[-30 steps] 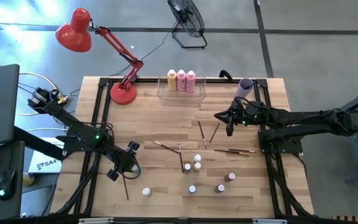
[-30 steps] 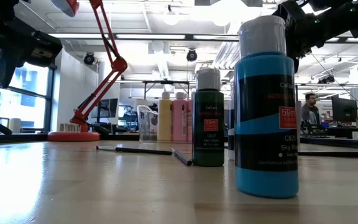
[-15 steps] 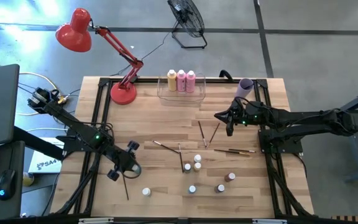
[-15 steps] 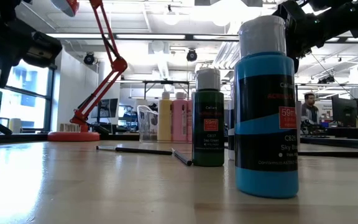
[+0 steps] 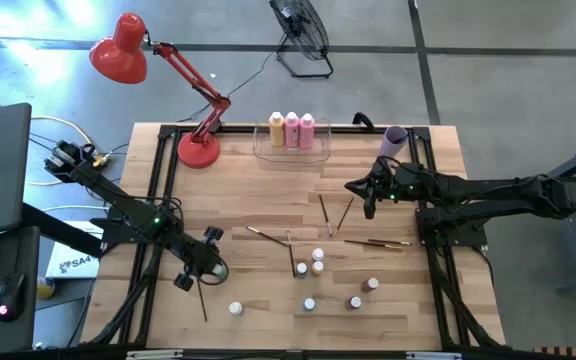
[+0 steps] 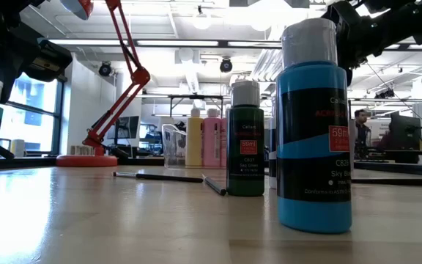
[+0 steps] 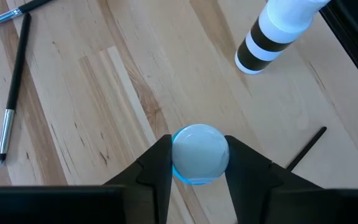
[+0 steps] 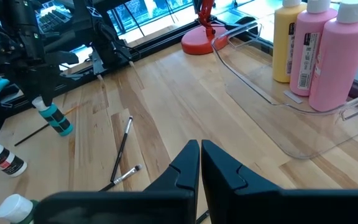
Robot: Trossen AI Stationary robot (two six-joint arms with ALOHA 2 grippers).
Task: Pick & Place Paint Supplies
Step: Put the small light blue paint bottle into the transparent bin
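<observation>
Fingers of the left claw (image 7: 199,163) press both sides of a teal bottle (image 7: 199,154) with a white cap, near the desk's (image 5: 268,200) front left corner; in the right wrist view the bottle (image 8: 53,117) stands on the desk under that claw. A black-and-white bottle (image 7: 272,34) and a paintbrush (image 7: 12,81) lie close by. More small bottles (image 5: 317,262) and brushes (image 5: 373,242) are scattered over the desk's middle and front. Three taller bottles (image 5: 291,129), one yellow-orange and two pink, stand in the clear bin (image 5: 320,155) at the back edge. The right claw (image 8: 200,163) hovers toward the right edge, its fingers pressed together and empty.
</observation>
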